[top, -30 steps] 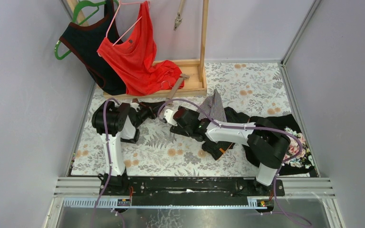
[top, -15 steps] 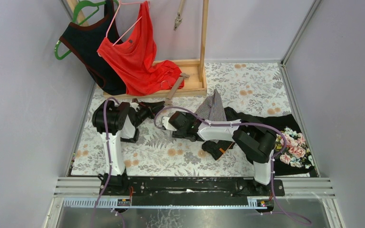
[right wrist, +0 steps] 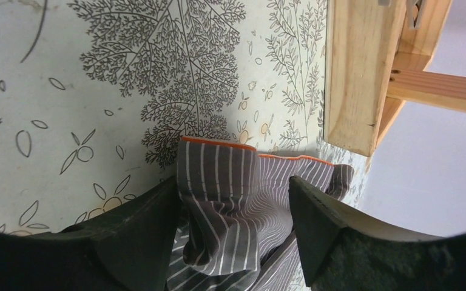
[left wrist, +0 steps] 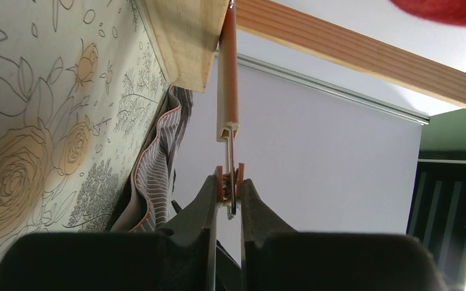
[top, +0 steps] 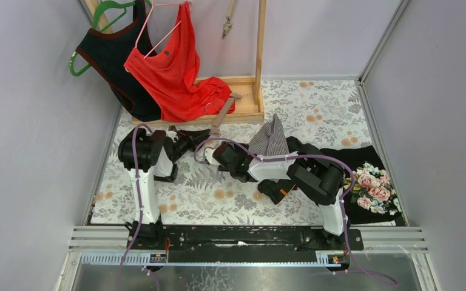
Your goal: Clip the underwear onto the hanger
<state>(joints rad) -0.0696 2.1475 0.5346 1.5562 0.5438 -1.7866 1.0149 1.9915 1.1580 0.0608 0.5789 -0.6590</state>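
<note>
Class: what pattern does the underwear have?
Underwear: grey, white stripes, orange edge; clearest in right wrist view.

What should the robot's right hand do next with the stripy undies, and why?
Probably close the right hand on the striped underwear: the cloth sits between its open fingers, while the left hand pinches the hanger clip.

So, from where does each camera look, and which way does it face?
Top external: above and behind the bases, looking down on the table; the left arm and right arm show whole.
Left wrist: on the left arm, low over the table, looking along the left gripper, shut on the hanger clip; only its fingers show.
Right wrist: on the right arm, facing the table past the open right gripper at the striped underwear; only its fingers show.
Shared: both wrist views show the striped underwear and the wooden rack.
</note>
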